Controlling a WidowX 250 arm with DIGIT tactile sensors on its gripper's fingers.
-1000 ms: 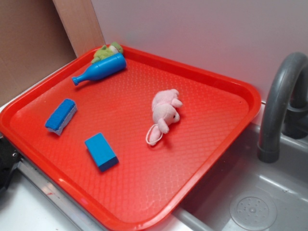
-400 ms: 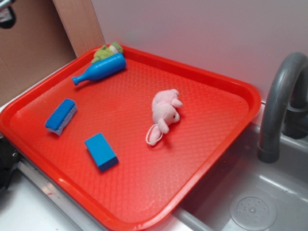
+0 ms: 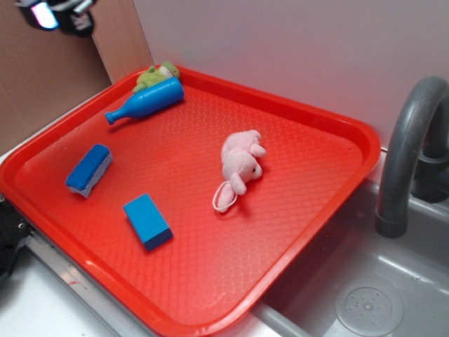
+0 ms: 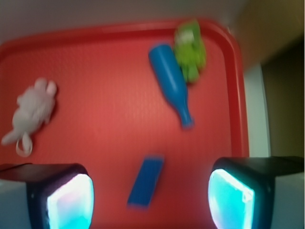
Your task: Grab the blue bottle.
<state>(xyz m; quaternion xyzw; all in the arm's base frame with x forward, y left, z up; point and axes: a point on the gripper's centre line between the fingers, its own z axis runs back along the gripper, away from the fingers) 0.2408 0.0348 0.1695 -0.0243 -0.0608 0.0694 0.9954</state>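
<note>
The blue bottle [image 3: 146, 101] lies on its side at the back left of the red tray [image 3: 309, 112], neck pointing towards the tray's left edge and body touching a green plush [image 3: 156, 74]. The wrist view shows the blue bottle [image 4: 169, 78] at upper right, neck towards the camera, far ahead of the jaws. My gripper [image 3: 56, 14] hangs high above the tray's back-left corner, partly cut off by the frame. From the wrist camera my gripper [image 4: 150, 200] stands wide open with nothing between its fingers.
On the tray lie a pink plush [image 3: 238, 168], a blue pad with a white underside [image 3: 89, 168] and a blue block [image 3: 147, 221]. A grey faucet [image 3: 407, 147] and sink [image 3: 368, 305] are at the right. Brown board stands behind the tray's left corner.
My gripper has come into the exterior view at the top left and moved right. The things on the tray have not moved.
</note>
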